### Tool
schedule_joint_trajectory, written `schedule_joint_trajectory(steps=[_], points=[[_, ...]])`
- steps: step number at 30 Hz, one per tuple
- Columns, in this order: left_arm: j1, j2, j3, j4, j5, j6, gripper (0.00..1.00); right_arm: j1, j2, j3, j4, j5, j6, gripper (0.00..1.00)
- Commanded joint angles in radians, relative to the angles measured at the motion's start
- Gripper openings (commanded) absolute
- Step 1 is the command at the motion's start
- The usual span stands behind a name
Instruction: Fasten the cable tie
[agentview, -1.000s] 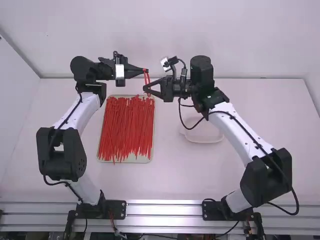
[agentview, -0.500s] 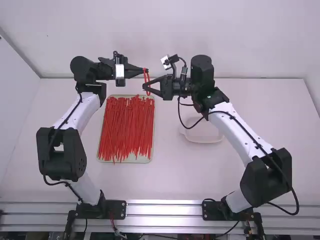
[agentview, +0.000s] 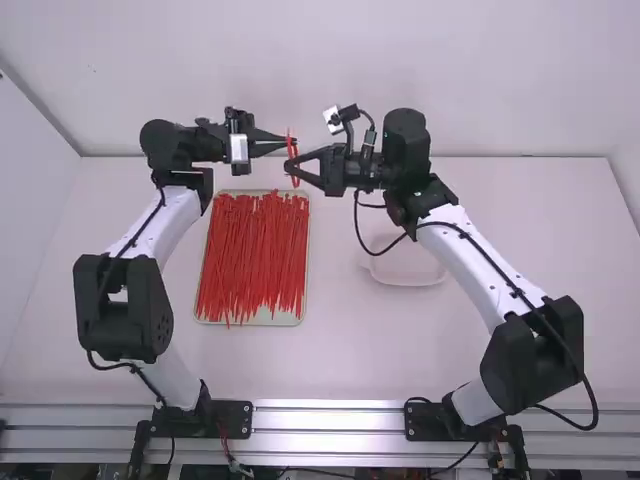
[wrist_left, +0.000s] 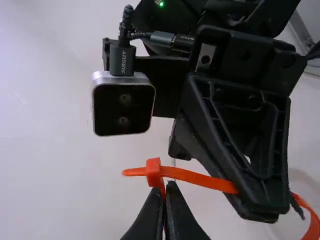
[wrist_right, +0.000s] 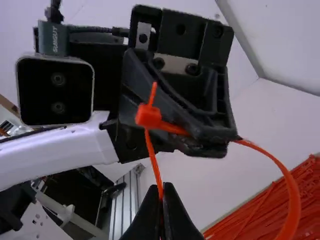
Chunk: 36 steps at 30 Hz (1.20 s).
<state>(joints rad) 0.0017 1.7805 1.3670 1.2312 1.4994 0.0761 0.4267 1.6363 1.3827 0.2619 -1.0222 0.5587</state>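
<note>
We're in mid-air here, above the far end of the flat beige tray (agentview: 300, 318) with its heap of loose red ties (agentview: 253, 258) on the white table (agentview: 560, 250). The red plastic cable tie (wrist_left: 200, 179) hangs between the two arms. The left pincer (wrist_left: 164, 189) is clamped tight on the strap right beside the small square head (wrist_right: 148, 116). The right pincer (wrist_right: 161, 190) is pinched shut on the thin tail just short of that head. And the tail is already through the slot: a short pointed tip (wrist_right: 152, 92) pokes out the far side, while the rest of the strap bows away in a wide loop. So the threading looks done, and the cinching has barely begun.

How to play it from here? The left side should be the anvil, holding the head dead still with the slot square to the tail. The right side should feed straight along the strap's own line; push sideways and that thin strap will likely buckle rather than ratchet. Its grip close to the head is stiff, which is good, but it leaves little travel. I reckon short strokes, or a re-grip on the protruding tip to pull the loop down.

Against a second ago, the right pincer has climbed and closed in on the left one. The left arm has hardly budged, and the tie sits a touch higher above the tray.
</note>
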Motion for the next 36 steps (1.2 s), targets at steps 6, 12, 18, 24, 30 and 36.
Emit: schedule_joint_trajectory(steps=[6,12,18,24,30,36], points=[[-0.018,0.0,-0.041,0.044,0.031,-0.001,0.02,-0.001,0.01,0.024,0.05,0.055,0.047,0.0],[-0.036,0.0,-0.045,0.042,0.042,0.0,0.02,-0.001,0.01,0.024,0.054,0.062,0.047,0.0],[-0.032,0.0,-0.048,0.04,0.066,-0.002,0.02,-0.003,0.01,0.024,0.073,0.058,0.048,0.0],[-0.032,0.0,-0.048,0.038,0.066,-0.009,0.02,-0.012,0.01,0.024,0.075,0.058,0.048,0.0],[-0.042,0.0,-0.048,0.039,0.066,-0.028,0.02,-0.032,0.01,0.024,0.078,0.055,0.085,0.0],[-0.054,0.0,-0.083,0.067,0.066,-0.016,0.02,-0.041,0.01,0.024,0.129,0.055,0.1,0.0]])
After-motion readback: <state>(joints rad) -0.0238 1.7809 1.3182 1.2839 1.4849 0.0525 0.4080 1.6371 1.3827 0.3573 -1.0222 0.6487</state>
